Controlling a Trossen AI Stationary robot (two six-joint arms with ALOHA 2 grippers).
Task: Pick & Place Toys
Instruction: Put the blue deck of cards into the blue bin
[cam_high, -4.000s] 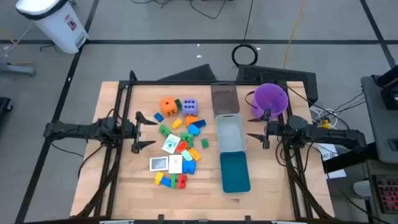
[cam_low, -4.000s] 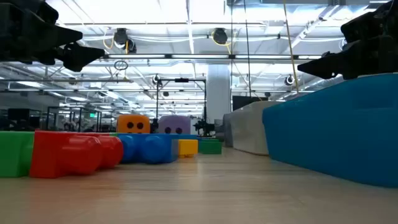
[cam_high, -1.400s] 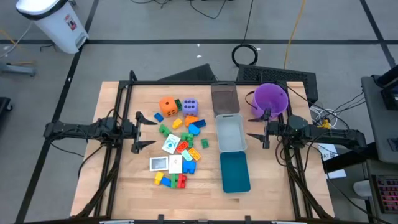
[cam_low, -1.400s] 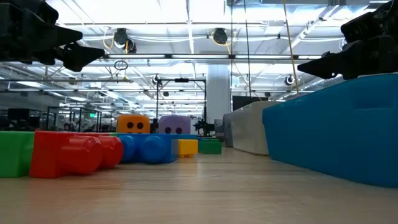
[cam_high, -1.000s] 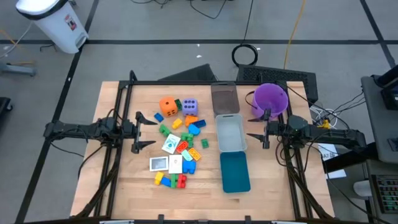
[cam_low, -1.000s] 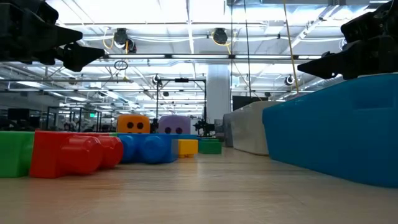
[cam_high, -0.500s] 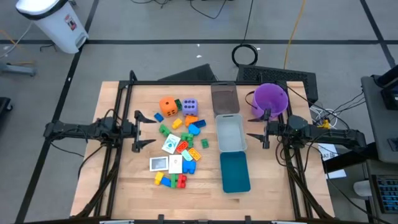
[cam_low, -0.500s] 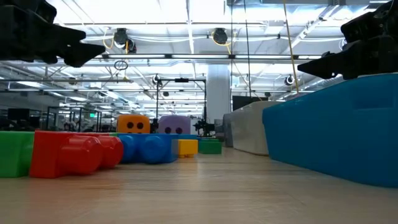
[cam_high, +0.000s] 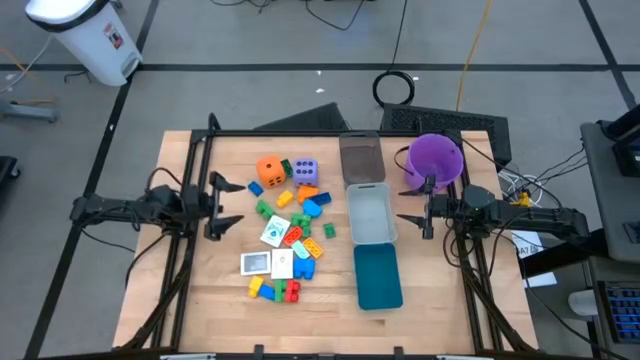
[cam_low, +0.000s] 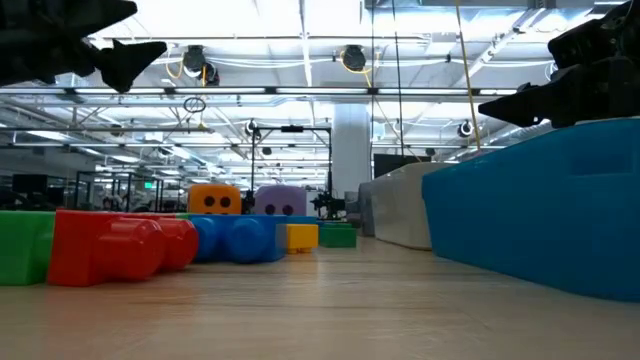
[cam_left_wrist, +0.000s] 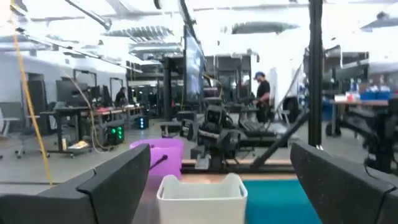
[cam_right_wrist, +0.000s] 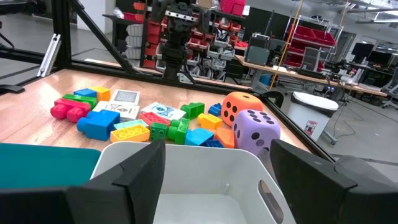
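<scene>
The toys lie in a loose heap left of the table's middle: an orange die (cam_high: 270, 170), a lavender die (cam_high: 305, 170), small coloured blocks (cam_high: 290, 240) and white picture cards (cam_high: 256, 262), all resting on the wood. My left gripper (cam_high: 236, 205) hangs open above the table just left of the heap, tipped upward, nothing between its fingers (cam_left_wrist: 124, 174). My right gripper (cam_high: 410, 200) hangs open at the table's right side, level, pointing over the white bin (cam_right_wrist: 186, 180) toward the toys (cam_right_wrist: 155, 127). In the low view the left gripper (cam_low: 115, 45) shows high up on the left.
A row of containers runs down right of the toys: a grey bin (cam_high: 361, 157) at the far end, the white bin (cam_high: 369, 212) in the middle, a teal tray (cam_high: 378, 275) nearest. A purple bucket (cam_high: 435, 160) stands at the far right. Bare wood lies along the near edge.
My left gripper has tipped its fingers upward and risen a little, drawing slightly back toward the table's left edge; it stays open. The toys have not moved.
</scene>
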